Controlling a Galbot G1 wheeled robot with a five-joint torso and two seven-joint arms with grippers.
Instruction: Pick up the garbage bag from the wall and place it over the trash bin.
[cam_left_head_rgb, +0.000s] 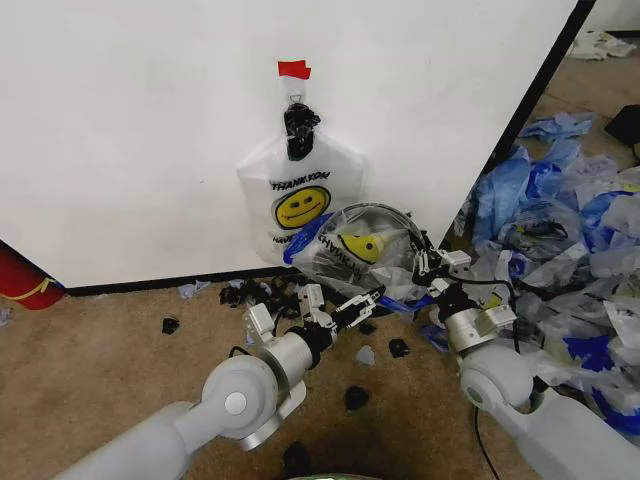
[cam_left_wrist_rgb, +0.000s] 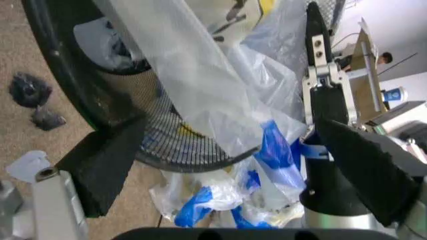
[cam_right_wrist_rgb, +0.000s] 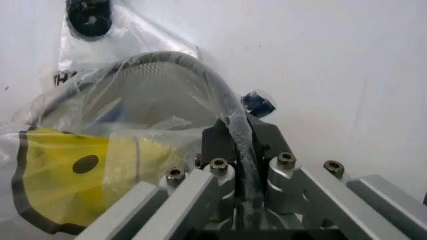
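Clearly, "THANK YOU" bag (cam_left_head_rgb: 298, 195) is hanging behind; our right gripper (cam_left_head_rgb: 432, 268) is pinching the trash bin (cam_left_head_rgb: 385, 212) rim through the garbage bag (cam_left_head_rgb: 355, 250), left gripper (cam_left_head_rgb: 345, 305) spread wide beside it.

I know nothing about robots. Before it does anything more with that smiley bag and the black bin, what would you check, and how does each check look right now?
1. The garbage bag lies over the trash bin: ok, draped across its mouth.
2. Bag pulled around the whole rim: cannot tell.
3. Right gripper gripping the bin's rim: ok, fingers straddle it.
4. Left gripper open at the bin's near edge: ok.
5. Bin standing upright: not ok, tipped toward the camera.
6. Other smiley bag left hanging on the wall: ok.
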